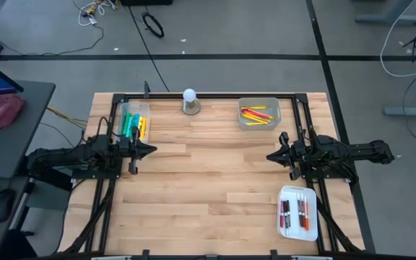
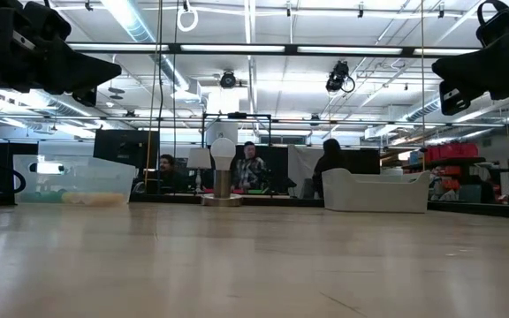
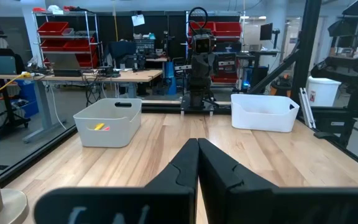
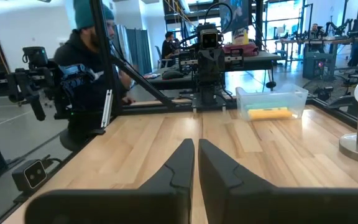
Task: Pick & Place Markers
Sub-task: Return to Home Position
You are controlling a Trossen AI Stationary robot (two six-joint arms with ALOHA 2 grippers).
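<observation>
The markers lie in three trays. Green and yellow ones fill a clear tray (image 1: 134,120) at the far left. Yellow and red ones sit in a grey tray (image 1: 258,113) at the far right. Red and dark ones rest in a white tray (image 1: 297,212) at the near right. My left gripper (image 1: 150,149) hovers shut over the table's left half, near the clear tray and pointing right. My right gripper (image 1: 270,155) hovers shut over the right half, pointing left. Their shut fingers show in the wrist views, left (image 3: 197,152) and right (image 4: 196,152). Neither holds a marker.
A white ball on a round base (image 1: 189,101) stands at the far edge between the two far trays. Bare wood (image 1: 208,180) stretches between the grippers. A dark frame rail (image 1: 215,94) runs along the far edge. A person (image 4: 89,68) stands beyond the table.
</observation>
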